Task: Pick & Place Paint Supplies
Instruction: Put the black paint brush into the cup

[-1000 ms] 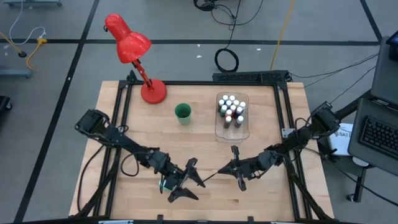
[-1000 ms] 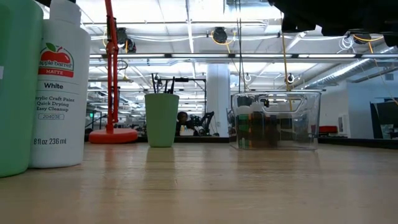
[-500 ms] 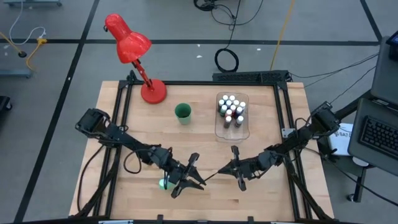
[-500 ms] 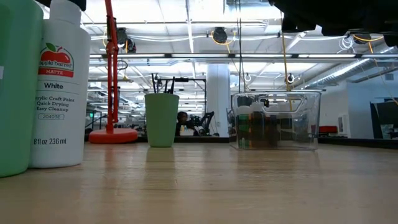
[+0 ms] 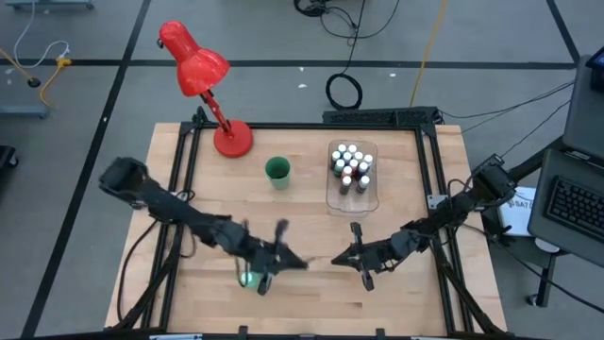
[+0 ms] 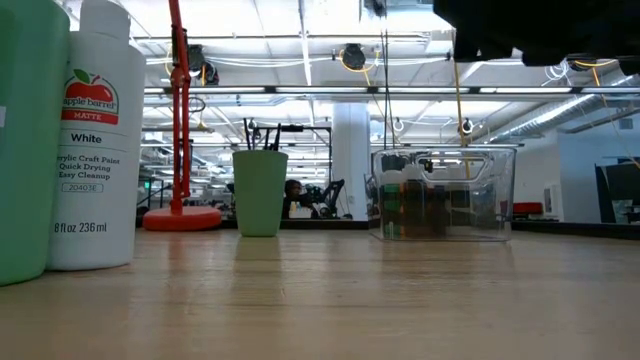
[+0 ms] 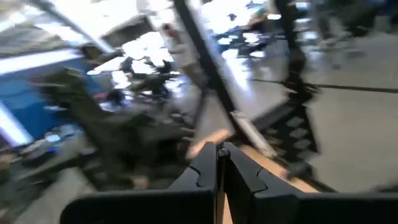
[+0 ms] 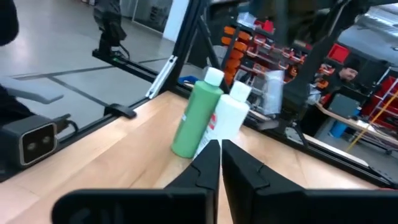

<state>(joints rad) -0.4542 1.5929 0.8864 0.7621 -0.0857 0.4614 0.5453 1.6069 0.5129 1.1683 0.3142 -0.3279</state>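
High view: small paint bottles (image 5: pixel 350 168) already sit in the clear tray (image 5: pixel 370 200), brushes (image 6: pixel 262 139) in the green cup (image 5: pixel 277 170); the green bottle (image 8: pixel 196 118) and white bottle (image 8: pixel 227 121) stand together at the table's near edge. Left end effector (image 5: pixel 281 257) and right end effector (image 5: pixel 357 257) hover apart, both shut, the left one holding a thin brush; next, it must carry the brush to the green cup

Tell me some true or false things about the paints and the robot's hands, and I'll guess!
1. The little paint bottles stand inside the clear tray. True.
2. The green cup lies tipped over. False: it stands upright.
3. The left end effector is holding a brush. True: it is shut on a thin brush.
4. The white bottle and green bottle stand side by side. True.
5. The lamp is blue. False: it is red.
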